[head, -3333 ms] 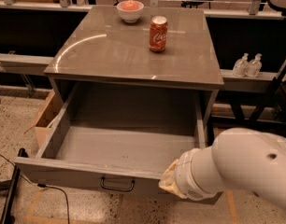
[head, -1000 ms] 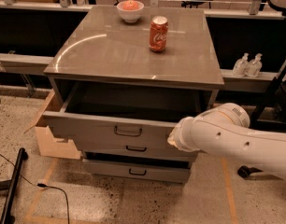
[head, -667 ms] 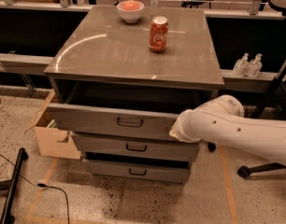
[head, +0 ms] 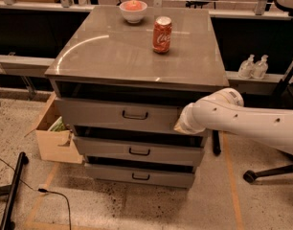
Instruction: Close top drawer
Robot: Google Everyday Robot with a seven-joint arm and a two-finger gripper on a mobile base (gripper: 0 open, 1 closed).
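The top drawer (head: 103, 113) is the tallest grey front of three, with a small dark loop handle (head: 135, 115) at its centre. It sits almost flush under the cabinet top, with a narrow dark gap above it. My gripper (head: 181, 124) is at the end of the white arm (head: 242, 123) that comes in from the right. It rests against the right end of the top drawer's front. The arm's wrist hides all but the tips of the fingers.
Two shallower grey drawers (head: 137, 150) sit below. On the cabinet top (head: 108, 47) stand a red soda can (head: 162, 34) and a white bowl (head: 133, 10). A cardboard box (head: 53, 133) is on the floor at left. Two bottles (head: 254, 67) stand on a shelf at right.
The top drawer has gone from wide open to nearly shut. My arm has followed it inward, staying against the right end of its front.
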